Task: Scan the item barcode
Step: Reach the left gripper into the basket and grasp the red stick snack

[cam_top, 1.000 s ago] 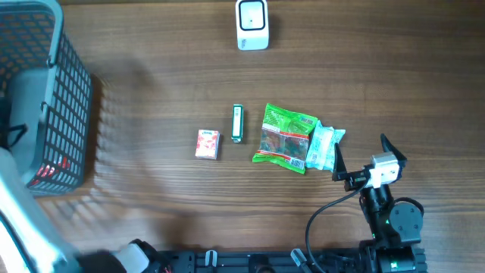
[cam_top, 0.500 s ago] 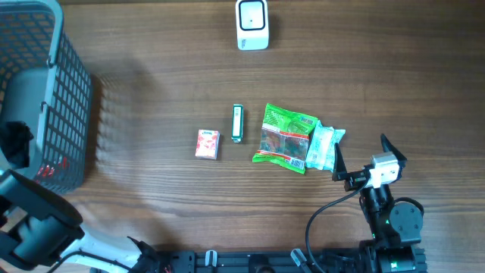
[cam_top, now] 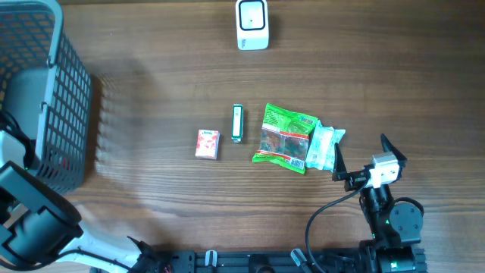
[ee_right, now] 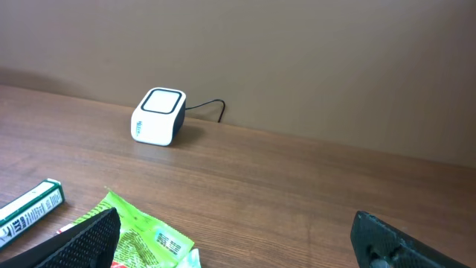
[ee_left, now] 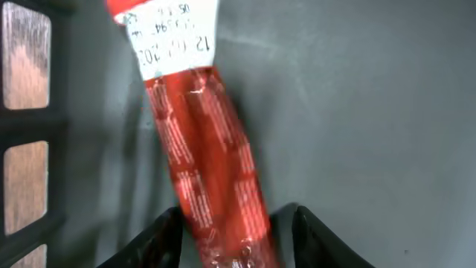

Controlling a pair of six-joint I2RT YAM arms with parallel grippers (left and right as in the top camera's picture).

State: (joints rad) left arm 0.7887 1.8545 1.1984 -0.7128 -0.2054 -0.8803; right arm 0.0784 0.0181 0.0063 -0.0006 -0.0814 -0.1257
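Observation:
A long red packet [ee_left: 212,164] with a white printed label at its far end sticks out from between the fingers of my left gripper [ee_left: 236,238], which is closing on it. Behind it are the floor and wall of the grey basket [ee_left: 357,112]. The overhead view has that basket [cam_top: 68,98] at the far left, with my left arm [cam_top: 30,220] by its near end. The white scanner [cam_top: 251,24] stands at the back centre of the table, also seen as scanner [ee_right: 158,116]. My right gripper [cam_top: 361,152] is open and empty at the front right.
Mid-table lie a small red-white box [cam_top: 207,143], a green-white stick pack [cam_top: 237,123], a green snack bag [cam_top: 286,138] and a pale blue packet [cam_top: 324,146]. The pale blue packet's edge lies by my right gripper's left finger. A cable runs behind the scanner.
My left arm has come further into the overhead view at the front left corner. The red patch seen through the basket wall has nearly gone. The right arm has not moved.

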